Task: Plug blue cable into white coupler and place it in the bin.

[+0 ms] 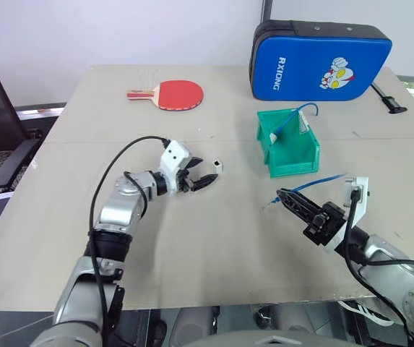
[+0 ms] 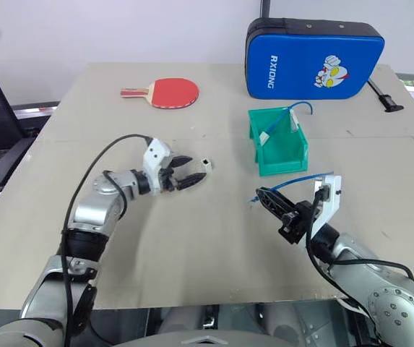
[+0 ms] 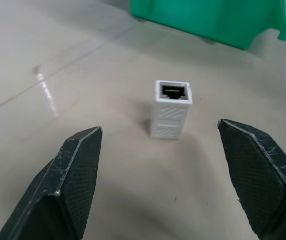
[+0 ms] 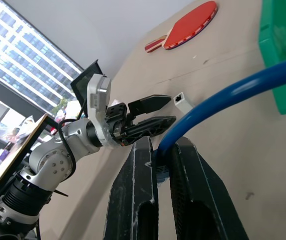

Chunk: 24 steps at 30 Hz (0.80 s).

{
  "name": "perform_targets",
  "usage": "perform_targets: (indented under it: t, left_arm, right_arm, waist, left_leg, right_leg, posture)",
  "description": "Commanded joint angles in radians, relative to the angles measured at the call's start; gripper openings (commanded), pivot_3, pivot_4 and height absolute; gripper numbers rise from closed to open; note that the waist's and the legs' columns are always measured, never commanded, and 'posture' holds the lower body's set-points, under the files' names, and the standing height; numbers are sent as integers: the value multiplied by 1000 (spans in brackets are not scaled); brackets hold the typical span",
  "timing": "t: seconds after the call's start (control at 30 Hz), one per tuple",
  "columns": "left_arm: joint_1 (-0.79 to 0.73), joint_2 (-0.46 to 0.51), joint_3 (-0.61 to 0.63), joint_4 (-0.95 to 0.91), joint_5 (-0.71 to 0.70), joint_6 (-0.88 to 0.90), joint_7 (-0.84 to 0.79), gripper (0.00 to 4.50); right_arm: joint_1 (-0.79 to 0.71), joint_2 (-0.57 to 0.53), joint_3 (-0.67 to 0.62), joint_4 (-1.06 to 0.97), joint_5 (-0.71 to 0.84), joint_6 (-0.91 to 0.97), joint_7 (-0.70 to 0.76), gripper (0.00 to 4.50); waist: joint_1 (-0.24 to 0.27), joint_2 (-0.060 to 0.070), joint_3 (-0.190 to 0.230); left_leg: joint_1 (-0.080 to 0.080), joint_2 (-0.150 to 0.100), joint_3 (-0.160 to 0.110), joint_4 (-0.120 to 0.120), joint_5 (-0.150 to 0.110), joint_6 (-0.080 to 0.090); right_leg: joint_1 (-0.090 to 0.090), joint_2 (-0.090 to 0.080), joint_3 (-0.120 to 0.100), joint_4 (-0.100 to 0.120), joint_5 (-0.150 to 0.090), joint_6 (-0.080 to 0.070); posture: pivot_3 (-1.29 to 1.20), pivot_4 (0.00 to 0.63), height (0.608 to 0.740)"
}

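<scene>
On the worktop (image 1: 192,246): the task's things are laid out in front of the robot.
White coupler (image 3: 170,108): stood on end, free on the worktop, dark socket facing up; seen just past the left fingertips, untouched.
Left gripper (image 1: 205,179): held wide, a finger (image 3: 68,185) to either side of the coupler, nothing gripped.
Right gripper (image 1: 287,198): closed on the blue cable (image 4: 242,92), which is pinched between the fingers near one end; the rest arcs away freely.
Bin (image 1: 287,142): green, set near the far right of the worktop, well apart from the coupler; a second blue cable with a white piece is already lying in it.
Other items: a red paddle (image 1: 172,94) and a blue padded case (image 1: 318,61) are left at the far edge.
Handling, coupler: judged light, rigid and smooth, easily toppled or skidded; it is best taken across its two ribbed flat sides, low on the body, with the socket kept clear.
Handling, cable: judged limp and springy; a hold close behind the plug is needed so the plug can be steered into the socket.
</scene>
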Motion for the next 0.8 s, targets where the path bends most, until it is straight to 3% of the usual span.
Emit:
perform_targets:
  t: [0.03,0.07,0.1,0.13,0.3,0.47,0.8]
  left_arm:
    - [-80,-30,-24,119,57,-88,3,3788]
    - [-101,-42,-29,163,72,-108,10,3788]
    - [-116,-48,-33,197,84,-128,10,3256]
    - [-126,-54,-35,222,89,-143,0,3022]
    - [-158,-77,-33,305,101,-207,-46,527]
    - [-146,-79,-31,264,48,-190,-186,468]
    - [-87,-89,-174,79,86,-194,-384,468]
  right_arm:
    - [7,3,-2,-53,-8,-22,0,0]
    - [10,2,-3,-57,-12,-24,-1,0]
    - [12,2,-3,-60,-16,-25,-2,0]
    - [13,3,-2,-61,-20,-27,-3,0]
    - [14,-3,1,-64,-44,-28,0,0]
    - [-28,-40,8,-55,-146,-26,46,0]
    - [-389,-186,236,156,-565,3,318,0]
  waist:
    - [2,0,0]
    - [3,0,0]
    - [3,0,0]
    - [3,-1,0]
    - [2,-1,0]
    - [1,-1,0]
    - [2,-1,0]
  left_leg:
    - [0,0,0,0,0,0]
    - [0,0,-1,0,0,0]
    - [0,0,-1,0,0,0]
    - [0,0,-1,0,0,0]
    - [0,0,0,0,0,0]
    - [0,0,0,0,0,0]
    - [0,-1,1,1,0,0]
  right_leg:
    - [0,0,-1,0,0,0]
    - [0,0,-1,0,0,0]
    - [0,0,-1,0,0,0]
    - [0,0,-1,0,0,0]
    - [0,0,0,0,2,3]
    - [0,0,-1,0,2,3]
    - [0,1,-1,0,0,-1]
  posture:
    - [0,150,731]
    - [0,150,731]
    - [0,150,731]
    - [0,150,731]
    - [0,150,731]
    - [0,150,731]
    - [0,150,731]
